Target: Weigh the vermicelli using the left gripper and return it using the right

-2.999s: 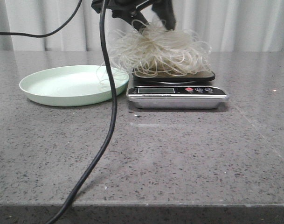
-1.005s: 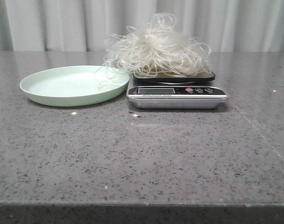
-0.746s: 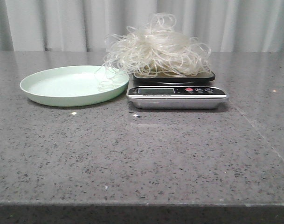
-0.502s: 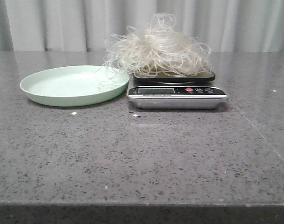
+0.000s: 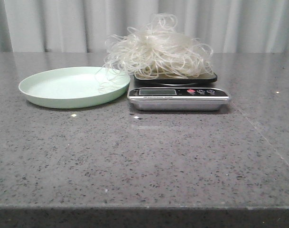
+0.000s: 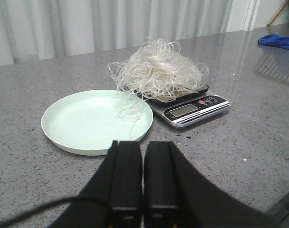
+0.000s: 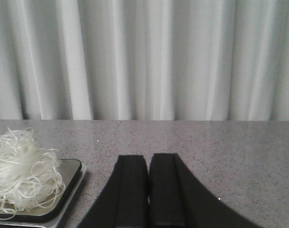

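One vermicelli [image 5: 159,47] tangle heaped on scale [image 5: 178,93], upper centre of front frame | loops draped onto plate [image 5: 70,86] | left pincer [image 6: 142,178] closed, empty | right pincer [image 7: 148,194] closed, empty; vermicelli seen lower left of its frame | right judged next.

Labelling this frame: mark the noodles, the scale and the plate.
noodles [image 5: 158,50], front view, middle of the tangle.
scale [image 5: 157,92], front view, its display.
plate [image 5: 63,86], front view, bare inside.

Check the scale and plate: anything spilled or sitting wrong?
The vermicelli sits on the scale, but loose strands overhang its left edge and trail onto the pale-green plate. Nothing else looks odd.
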